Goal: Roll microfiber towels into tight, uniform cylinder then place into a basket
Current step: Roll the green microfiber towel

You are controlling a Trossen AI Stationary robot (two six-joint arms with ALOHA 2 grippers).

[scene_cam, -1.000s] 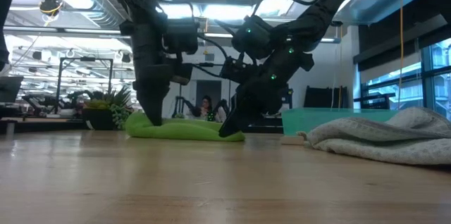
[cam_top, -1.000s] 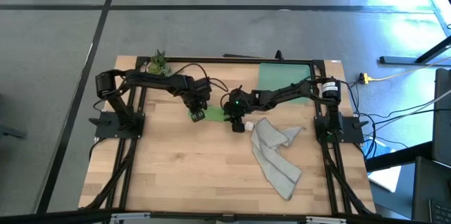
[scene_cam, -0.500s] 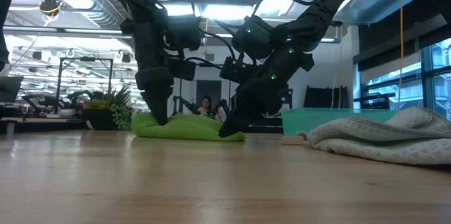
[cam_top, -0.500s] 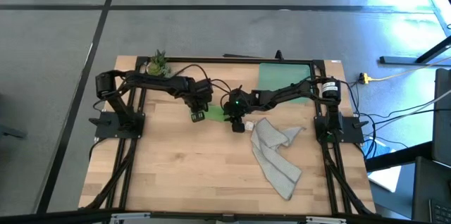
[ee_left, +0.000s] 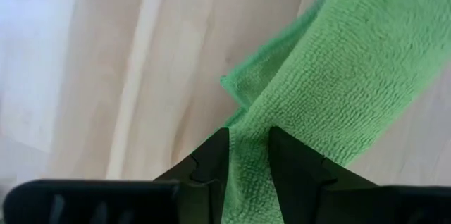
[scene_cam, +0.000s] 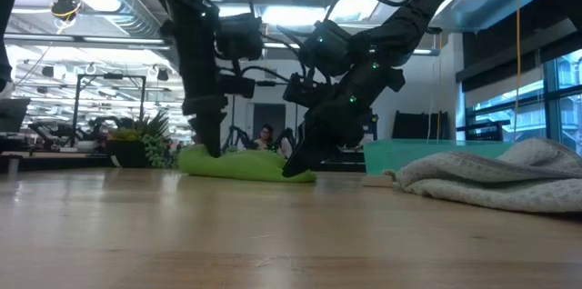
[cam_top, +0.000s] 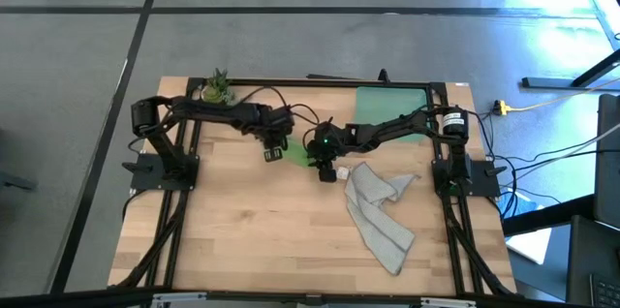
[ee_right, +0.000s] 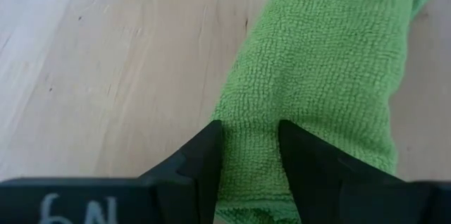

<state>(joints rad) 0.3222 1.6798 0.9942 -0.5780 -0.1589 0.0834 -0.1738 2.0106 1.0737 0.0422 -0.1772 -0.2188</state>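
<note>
The lime green towel [cam_top: 294, 154] lies rolled on the table's far middle, a low cylinder [scene_cam: 245, 164] in the low view. My left gripper [cam_top: 274, 150] points steeply down onto the roll's left end, its fingers a little apart with cloth between them [ee_left: 249, 146]. My right gripper [cam_top: 325, 168] slants down onto the roll's right end, its fingers parted with cloth between them. The light grey towel [cam_top: 380, 209] lies crumpled and unrolled on the table's right half. The teal basket [cam_top: 387, 105] stands at the far right edge. My left gripper has its fingertips [ee_left: 215, 150] down on the green roll near its left end [ee_left: 246, 122], coming from above and lying across the roll. Cloth fills the narrow gap between them; whether they pinch it I cannot tell. The roll lies on the table. My right gripper has its parted fingers down on the green roll near its right end [ee_right: 250, 111], with cloth between them. The fingers slant down from the table's right side. Which layers they have is hidden by the fingers. The roll rests on the table.
A small potted plant [cam_top: 218, 85] stands at the far left corner. The grey towel [scene_cam: 491, 180] bulks low in front of the basket [scene_cam: 427, 153] in the low view. Bare wood spreads over the near half of the table [cam_top: 252, 240].
My left gripper has rolled about its wrist and tipped a little while staying over the roll's left end. The left end of the green roll has drawn slightly toward the table's right. My right gripper has kept still on the roll.
</note>
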